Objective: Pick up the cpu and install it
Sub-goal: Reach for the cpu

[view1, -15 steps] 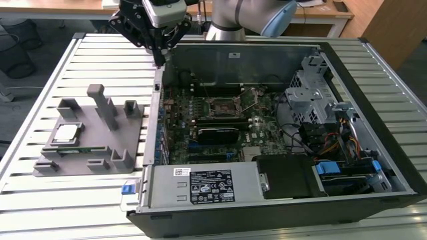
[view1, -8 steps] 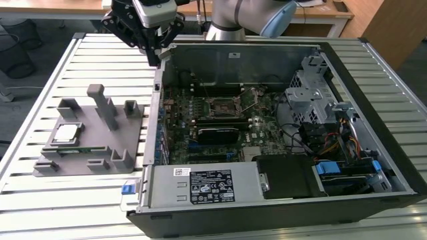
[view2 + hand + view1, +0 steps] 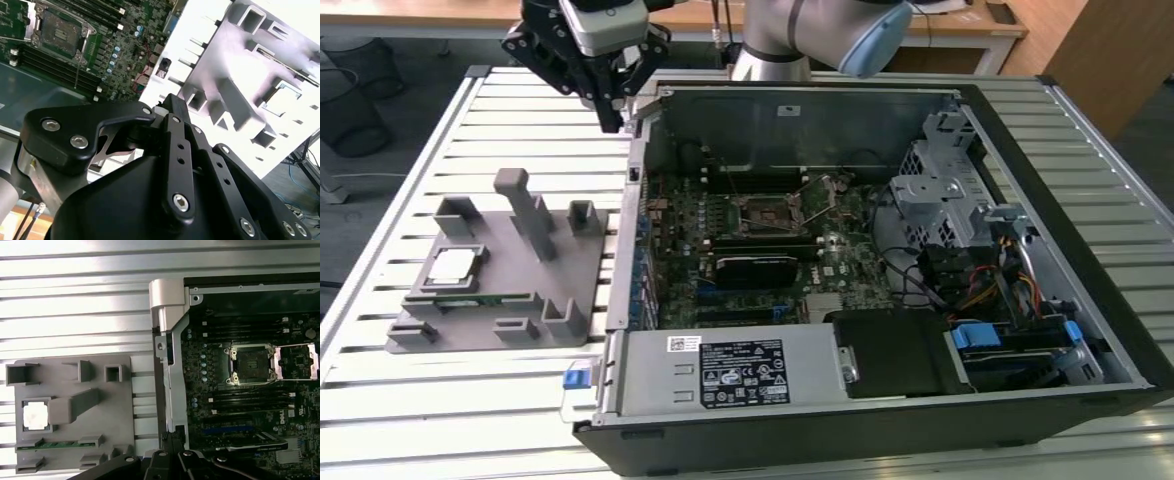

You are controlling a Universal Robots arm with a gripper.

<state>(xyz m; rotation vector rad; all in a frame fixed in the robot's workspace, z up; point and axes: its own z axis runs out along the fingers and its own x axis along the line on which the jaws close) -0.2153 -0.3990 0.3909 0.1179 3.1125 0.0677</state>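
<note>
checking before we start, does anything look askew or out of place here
Nothing stands out: the cpu lies square in its pocket on the grey holder, and the motherboard socket stands open and empty.

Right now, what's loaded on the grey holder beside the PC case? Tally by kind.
cpu: 1
green memory stick: 1
Total on the grey holder: 2

no text legible, white printed label (image 3: 744, 372) on power supply (image 3: 654, 385), print too small
</note>
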